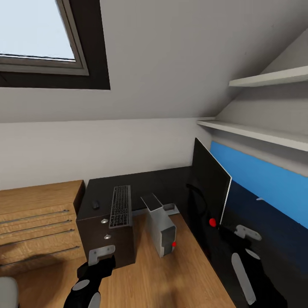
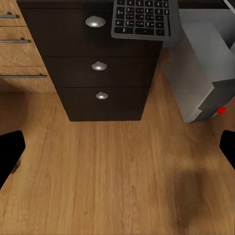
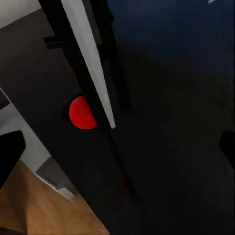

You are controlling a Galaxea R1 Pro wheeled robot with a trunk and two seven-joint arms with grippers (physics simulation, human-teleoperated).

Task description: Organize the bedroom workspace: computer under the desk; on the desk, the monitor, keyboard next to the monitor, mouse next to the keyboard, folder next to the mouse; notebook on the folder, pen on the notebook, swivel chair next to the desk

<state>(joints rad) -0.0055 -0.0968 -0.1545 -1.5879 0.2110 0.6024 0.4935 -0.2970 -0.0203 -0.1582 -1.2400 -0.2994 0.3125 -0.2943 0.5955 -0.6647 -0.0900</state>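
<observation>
The keyboard (image 1: 121, 206) (image 2: 144, 17) lies on the black desk (image 1: 171, 184) above the drawer unit, with the small black mouse (image 1: 95, 205) to its left. The monitor (image 1: 209, 188) (image 3: 85, 54) stands edge-on on the desk's right wing, a red dot at its lower corner. The grey computer (image 1: 160, 224) (image 2: 203, 73) stands on the floor in the desk's nook. My left gripper (image 1: 102, 259) (image 2: 117, 152) hangs open over the floor before the drawers. My right gripper (image 1: 246, 239) (image 3: 117, 152) is open above the desk beside the monitor. Folder, notebook and pen are out of view.
A light wood drawer cabinet (image 1: 38, 222) stands left of the black drawer unit (image 2: 100, 68). The blue back panel (image 1: 265, 179) and two white shelves (image 1: 256, 132) line the right wall. A skylight (image 1: 38, 34) sits in the sloped ceiling. A grey rounded shape (image 1: 6, 293) shows at the lower left corner.
</observation>
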